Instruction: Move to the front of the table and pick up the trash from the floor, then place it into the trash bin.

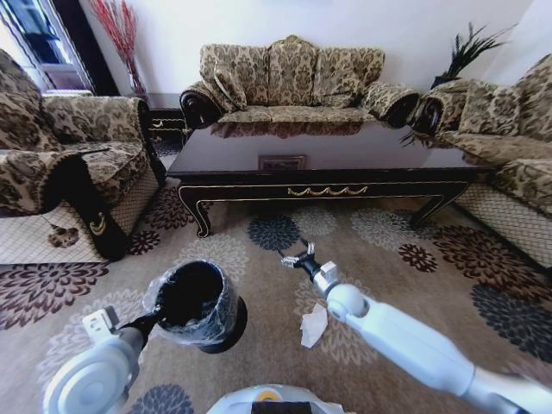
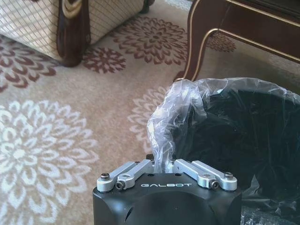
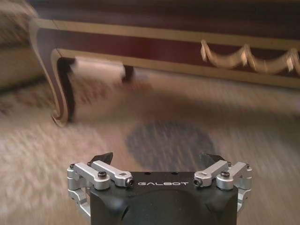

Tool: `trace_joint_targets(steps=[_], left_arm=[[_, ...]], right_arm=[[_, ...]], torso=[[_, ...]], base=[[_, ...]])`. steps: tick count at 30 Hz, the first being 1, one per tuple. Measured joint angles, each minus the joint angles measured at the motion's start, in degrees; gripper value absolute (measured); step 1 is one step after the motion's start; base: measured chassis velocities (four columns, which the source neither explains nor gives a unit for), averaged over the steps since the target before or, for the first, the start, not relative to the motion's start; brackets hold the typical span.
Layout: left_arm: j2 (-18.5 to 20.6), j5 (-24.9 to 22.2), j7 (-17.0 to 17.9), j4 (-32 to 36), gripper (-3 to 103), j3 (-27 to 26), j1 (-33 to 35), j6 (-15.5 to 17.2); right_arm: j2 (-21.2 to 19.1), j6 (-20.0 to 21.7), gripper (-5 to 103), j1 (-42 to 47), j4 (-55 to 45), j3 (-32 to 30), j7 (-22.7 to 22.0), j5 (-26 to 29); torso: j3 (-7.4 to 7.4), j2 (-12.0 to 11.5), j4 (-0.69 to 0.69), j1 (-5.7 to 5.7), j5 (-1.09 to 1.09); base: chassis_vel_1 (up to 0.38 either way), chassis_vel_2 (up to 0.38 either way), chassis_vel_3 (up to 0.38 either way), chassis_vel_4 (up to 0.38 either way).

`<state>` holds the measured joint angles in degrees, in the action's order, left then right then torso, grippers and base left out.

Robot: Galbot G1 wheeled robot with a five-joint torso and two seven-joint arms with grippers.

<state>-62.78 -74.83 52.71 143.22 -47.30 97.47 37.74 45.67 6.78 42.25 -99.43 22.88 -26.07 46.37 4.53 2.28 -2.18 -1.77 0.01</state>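
One crumpled white paper scrap [image 1: 313, 325] lies on the floral carpet just right of the small black cylindrical trash bin with its clear bag liner [image 1: 197, 304]. The left hand [image 2: 161, 165] pinches the liner at the bin's rim. The right hand [image 1: 297, 257], spread and empty, hovers beyond the scrap toward the dark glossy table [image 1: 319, 164]; the pickup is still to be done, calling for a reach back down to it.

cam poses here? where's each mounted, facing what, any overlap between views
Head: up top, looking down past both arms at the table, the trash bin and white paper.
Left wrist: behind the left gripper, shut on the bin's bag.
Right wrist: behind the open right gripper, facing the table apron.
Shared: table, carpet.
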Motion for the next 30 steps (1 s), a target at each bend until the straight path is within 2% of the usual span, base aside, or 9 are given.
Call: trace_joint_targets(steps=[3,4,8,10,12,14,16,23,30], left_arm=[[0.4,0.1,0.2,0.0,3,-0.4,0.0,0.0],[1.0,0.1,0.3,0.0,3,-1.0,0.0,0.0],[1.5,-0.2,0.2,0.0,3,-1.7,-0.4,-0.3],[1.5,-0.4,0.0,0.0,3,-1.7,-0.7,-0.5],[1.3,-0.4,-0.2,0.0,3,-1.5,-1.0,-0.5],[1.2,-0.4,-0.3,0.0,3,-1.5,-1.1,-0.5],[1.1,-0.4,-0.6,0.0,3,-1.5,-1.6,-0.7],[0.9,-0.4,-1.0,0.1,3,-2.1,-0.9,-0.9],[0.1,0.0,-1.8,0.1,3,-2.3,-0.5,-1.1]], right_arm=[[0.1,2.9,100,0.0,0.0,0.9,-3.1,3.3],[0.4,7.2,100,-0.2,-0.1,2.3,-7.5,8.2],[0.7,12.3,100,-0.8,-0.1,3.6,-10.5,12.5],[0.8,16.2,100,-1.5,-0.3,4.5,-12.3,15.0],[1.0,20.6,100,-2.4,-1.4,5.5,-16.9,20.0],[1.1,21.8,100,-2.7,-1.7,5.8,-18.4,21.5],[1.6,25.6,100,-3.4,-1.9,6.4,-22.5,27.2],[3.8,26.7,100,-1.1,1.2,5.5,-25.9,31.9],[6.8,25.4,100,3.5,6.7,2.8,-26.1,30.2]], torso=[[0.00,0.0,0.00,0.00,-0.01],[0.00,0.0,0.00,0.00,-0.01],[0.00,0.0,0.00,0.00,-0.01],[0.00,0.0,0.00,0.00,-0.01],[0.00,0.0,-0.01,0.00,-0.01],[0.00,0.0,0.00,0.00,-0.01],[0.00,0.0,0.00,0.00,-0.02],[0.00,0.0,0.00,0.00,-0.01],[0.00,0.0,-0.01,0.00,0.00]], base=[[0.000,0.000,0.000,0.000],[0.000,0.000,0.000,0.000],[0.000,0.000,0.000,0.000],[0.000,0.000,0.000,0.000],[0.000,0.000,0.000,0.000],[0.000,0.000,0.000,0.000],[0.000,0.000,0.000,0.000],[0.000,0.000,0.000,0.000],[0.000,0.000,0.000,0.000]])
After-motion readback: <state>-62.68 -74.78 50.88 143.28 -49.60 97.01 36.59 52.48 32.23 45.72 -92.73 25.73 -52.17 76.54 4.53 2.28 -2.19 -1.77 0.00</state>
